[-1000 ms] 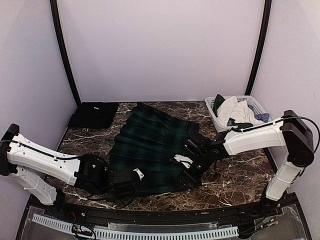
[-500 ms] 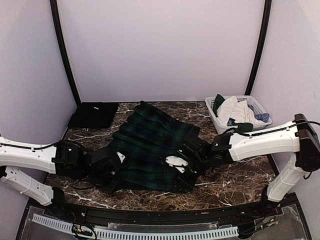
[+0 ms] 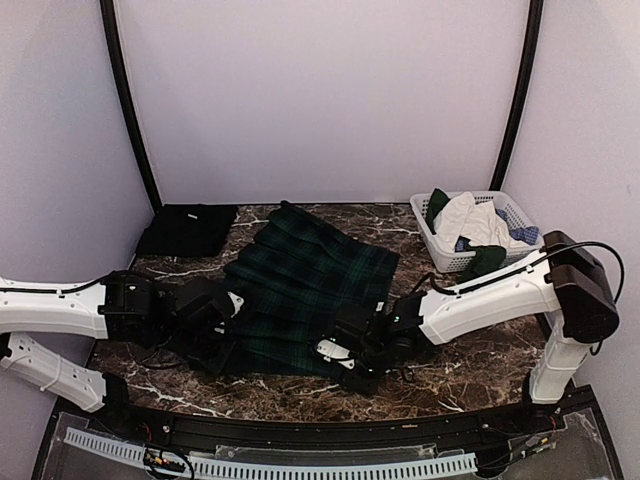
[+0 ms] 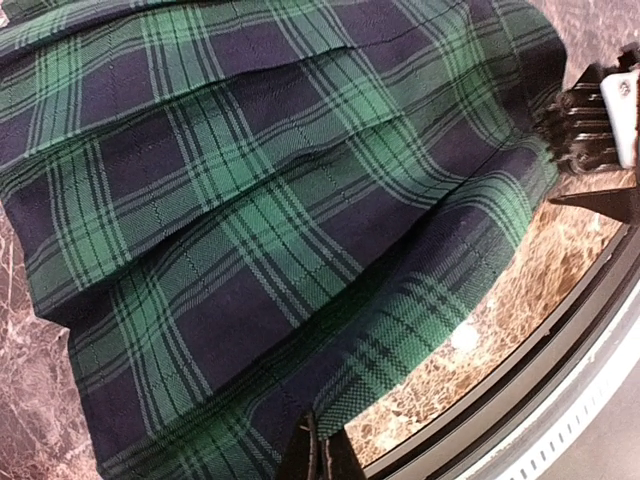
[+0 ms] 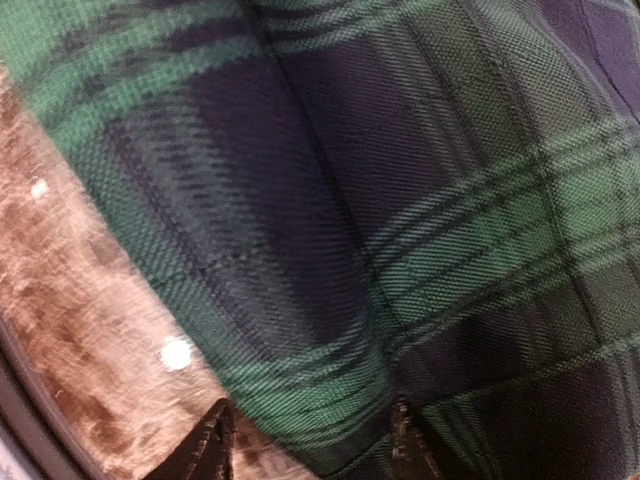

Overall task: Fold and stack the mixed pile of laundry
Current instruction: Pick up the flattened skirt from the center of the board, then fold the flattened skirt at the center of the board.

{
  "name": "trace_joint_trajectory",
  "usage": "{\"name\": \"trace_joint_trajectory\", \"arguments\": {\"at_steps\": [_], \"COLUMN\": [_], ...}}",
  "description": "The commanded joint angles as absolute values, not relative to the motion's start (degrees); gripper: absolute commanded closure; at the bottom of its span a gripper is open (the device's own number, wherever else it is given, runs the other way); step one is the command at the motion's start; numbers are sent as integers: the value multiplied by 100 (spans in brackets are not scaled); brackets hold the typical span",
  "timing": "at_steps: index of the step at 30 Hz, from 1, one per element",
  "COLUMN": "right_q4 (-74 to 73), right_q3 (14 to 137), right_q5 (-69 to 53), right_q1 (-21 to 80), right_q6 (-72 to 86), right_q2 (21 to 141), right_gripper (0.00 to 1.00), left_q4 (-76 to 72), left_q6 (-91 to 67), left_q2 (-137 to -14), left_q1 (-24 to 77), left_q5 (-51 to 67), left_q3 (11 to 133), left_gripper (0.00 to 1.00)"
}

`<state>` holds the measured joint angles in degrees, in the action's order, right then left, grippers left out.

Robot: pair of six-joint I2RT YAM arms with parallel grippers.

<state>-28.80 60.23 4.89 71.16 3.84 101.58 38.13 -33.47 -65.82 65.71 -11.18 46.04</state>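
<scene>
Barely visible, left claw (image 4: 318,455) pinches the skirt (image 4: 250,230) hem; right claw (image 5: 308,448) stands apart astride it

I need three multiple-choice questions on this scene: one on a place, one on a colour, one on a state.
1. Where does the black cloth lie? A) on the skirt B) under the skirt C) at the table's far left corner
2. Which colours has the tartan skirt? A) green and navy B) red and white C) yellow and grey
3. How is the right gripper? A) shut, empty B) open at the skirt's near edge C) raised high above the table
Answers: 1 C, it lies there, apart from the skirt. 2 A, both wrist views show it. 3 B, its fingers stand apart at the hem.
</scene>
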Motion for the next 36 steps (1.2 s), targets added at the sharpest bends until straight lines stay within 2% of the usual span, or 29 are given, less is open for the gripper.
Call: {"name": "trace_joint_trajectory", "arguments": {"at_steps": [1,5,7,9,17,22,29,36], "right_q4": [-3276,-3442,-3588,-3677,-3969,-4007,-3710,-3675], "right_q3": [6061,6133,6220,6297,6750,6813,6859,7044], "right_q5": [1386,1713,1871,1907,670,24,-851,-1170], "right_q1": [7155,7249,7336,7434,7783,7727,6775,5705], "right_q6": [495,490,535,555,788,964,881,595], "right_q2": [10454,10602,10593,10446,9357,8949,8612,8590], "right_gripper": [53,67,81,100,100,100,100,100], "left_q4": [3900,3907,3991,4034,4269,4667,4291,2466], "left_q6": [-3201,-3105,-3070,-3039,-2781,-2422,-1467,8], "left_q2": [-6298,-6299,-6329,-6325,-6098,-6134,-6788,-7695], "left_q1": [6367,6290,6283,6280,6292,6293,5892,5075], "left_q5": [-1085,-1093,-1163,-1204,-1426,-2141,-3156,-2519], "left_q3": [4755,4849,4911,4955,5194,5667,6413,7073], "left_gripper": [100,100,100,100,100,100,100,99]}}
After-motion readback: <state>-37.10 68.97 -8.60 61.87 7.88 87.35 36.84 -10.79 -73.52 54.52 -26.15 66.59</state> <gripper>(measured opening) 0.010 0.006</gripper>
